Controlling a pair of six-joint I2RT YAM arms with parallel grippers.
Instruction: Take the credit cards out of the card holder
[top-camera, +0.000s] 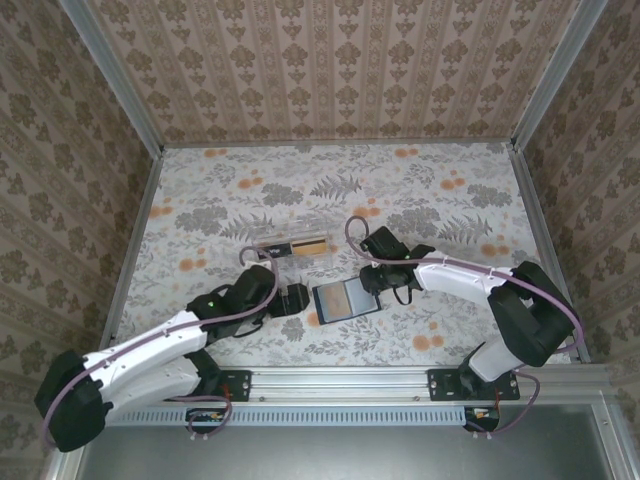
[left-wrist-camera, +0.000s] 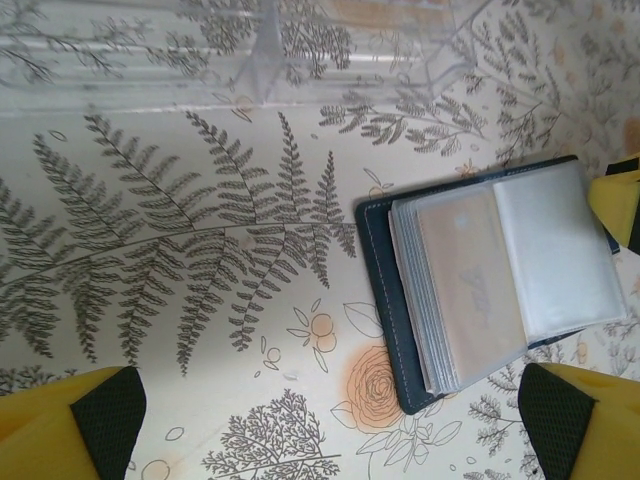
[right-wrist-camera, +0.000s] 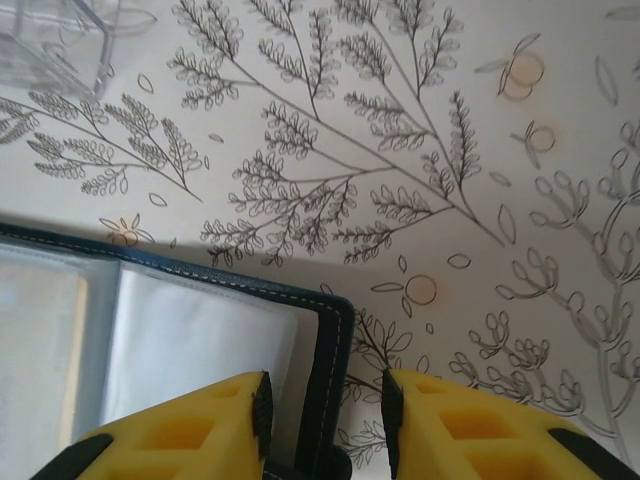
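While the cards sit sleeved, check the overhead view: the small dark navy bifold card holder (top-camera: 345, 298) lies open between the left gripper (top-camera: 296, 300) and the right gripper (top-camera: 373, 284). Beyond both stands a clear rectangular plastic box (top-camera: 300, 247) containing dark and orange strips.

Left wrist view: jaws fully apart and empty. The holder lies ahead and to the right, with a pale card (left-wrist-camera: 470, 280) inside its clear sleeves.

Right wrist view: jaws half closed astride the cover's edge; contact cannot be confirmed.

Hazard: an unpinned holder would likely slide or fold shut during extraction.
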